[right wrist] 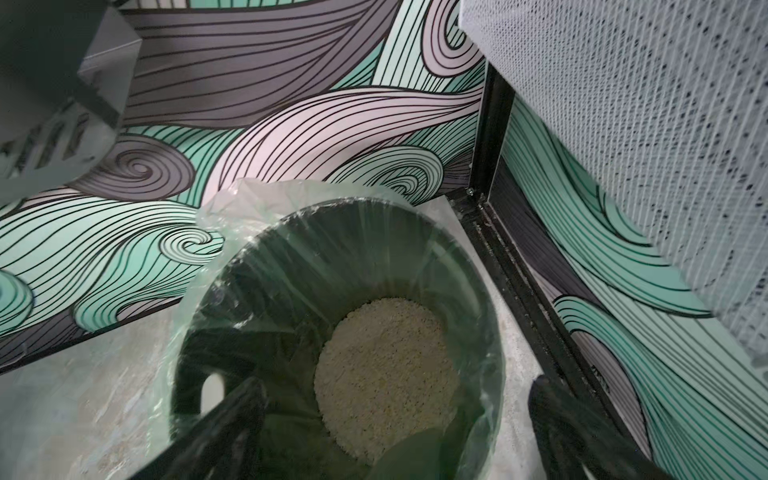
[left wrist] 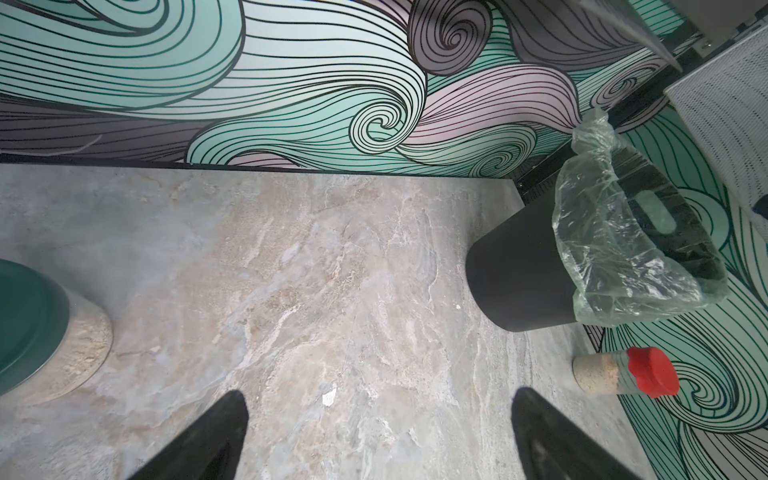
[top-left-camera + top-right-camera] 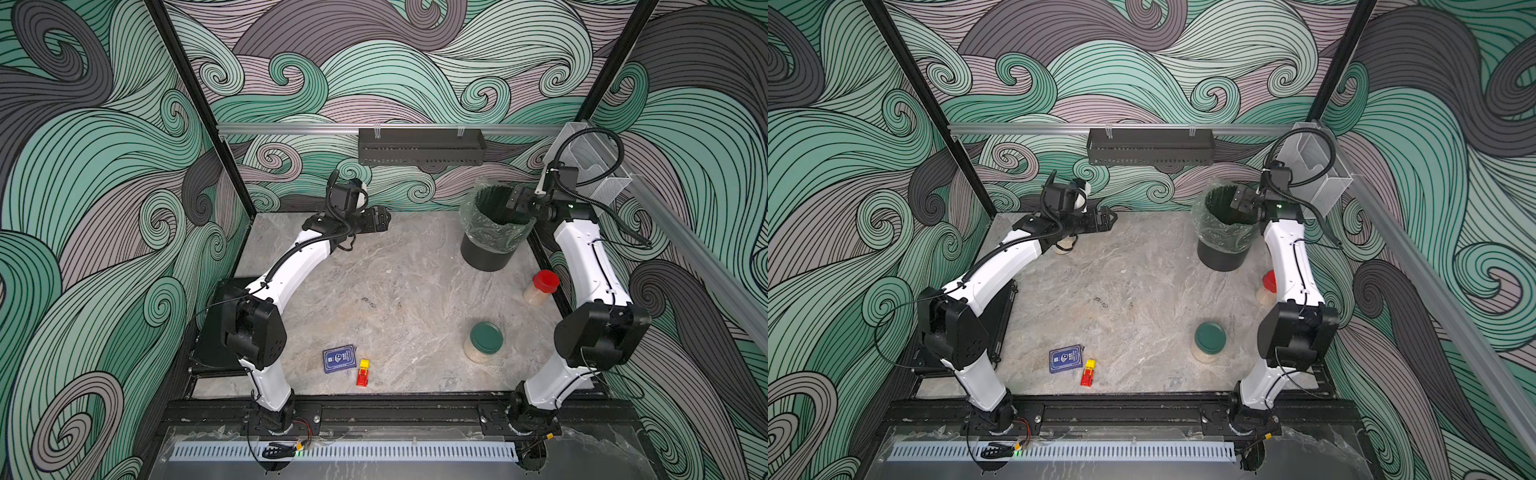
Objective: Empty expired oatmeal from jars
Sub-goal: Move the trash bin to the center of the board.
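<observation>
The left fingers (image 2: 216, 432) are spread and empty above the grey marbled surface (image 2: 332, 270), with a clear round green-lidded jar (image 2: 62, 345) just beside them. The right fingers (image 1: 232, 419) are spread and empty over the black plastic-lined bin (image 1: 478, 282), where pale beige flaky oatmeal (image 1: 386, 374) lies heaped. A red-lidded clear jar (image 3: 540, 289) and a second green-lidded jar (image 3: 484, 343) stand closed near the right arm (image 3: 582, 257).

Swirling waves of teal, mauve and dark grey, lined in black, cover the walls (image 3: 104, 208). The table (image 3: 395, 291) is grey, marbled with beige veins. The bin (image 3: 484, 253) is black, its liner (image 3: 473, 216) clear with a green tint, the oatmeal (image 1: 386, 374) inside it pale beige. Near the bin stands the red-lidded jar (image 3: 540, 289), farther off the green-lidded jar (image 3: 484, 343); far from the bin lie a dark blue box (image 3: 340, 359) and a red and yellow toy (image 3: 363, 372)
</observation>
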`<state>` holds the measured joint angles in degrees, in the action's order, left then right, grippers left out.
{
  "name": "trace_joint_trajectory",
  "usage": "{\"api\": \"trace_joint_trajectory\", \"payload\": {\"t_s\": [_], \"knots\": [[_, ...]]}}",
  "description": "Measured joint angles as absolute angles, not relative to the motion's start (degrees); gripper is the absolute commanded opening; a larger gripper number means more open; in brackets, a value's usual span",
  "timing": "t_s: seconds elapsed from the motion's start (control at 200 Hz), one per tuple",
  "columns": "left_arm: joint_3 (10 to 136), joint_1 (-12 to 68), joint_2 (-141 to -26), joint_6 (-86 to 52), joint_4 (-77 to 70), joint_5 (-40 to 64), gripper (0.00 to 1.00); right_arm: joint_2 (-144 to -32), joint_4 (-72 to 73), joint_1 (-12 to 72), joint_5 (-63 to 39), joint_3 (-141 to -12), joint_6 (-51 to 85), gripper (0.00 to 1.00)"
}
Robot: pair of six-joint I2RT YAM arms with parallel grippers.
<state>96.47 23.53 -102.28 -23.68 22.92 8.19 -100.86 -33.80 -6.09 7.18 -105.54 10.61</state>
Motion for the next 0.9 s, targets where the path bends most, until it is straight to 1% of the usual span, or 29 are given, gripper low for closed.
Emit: {"api": "trace_joint_trajectory", "payload": {"t_s": [0.2, 0.405, 0.475, 0.645, 0.836, 0.901], "knots": [[98.15, 23.62, -105.62, -23.55, 24.47, 9.87, 0.99, -107.26, -38.17, -6.68, 10.87, -111.9, 8.45, 0.97], [98.13, 23.83, -106.04, -23.55, 24.99, 11.14, 0.99, -110.98, -41.89, -6.72, 12.71, -112.86, 7.38, 0.92], [98.13, 23.83, -106.08, -23.57, 25.1, 11.31, 0.98, -111.63, -42.78, -6.72, 13.1, -112.86, 7.14, 0.89], [98.13, 23.83, -106.1, -23.57, 25.39, 11.84, 0.99, -112.29, -43.88, -6.76, 12.84, -112.86, 6.81, 0.82], [98.13, 23.83, -106.1, -23.57, 25.52, 12.05, 0.99, -112.57, -44.38, -6.83, 10.33, -112.86, 7.09, 0.78], [98.13, 23.83, -106.1, -23.57, 25.71, 12.08, 0.99, -112.57, -44.42, -6.9, 9.32, -112.86, 7.25, 0.74]]}}
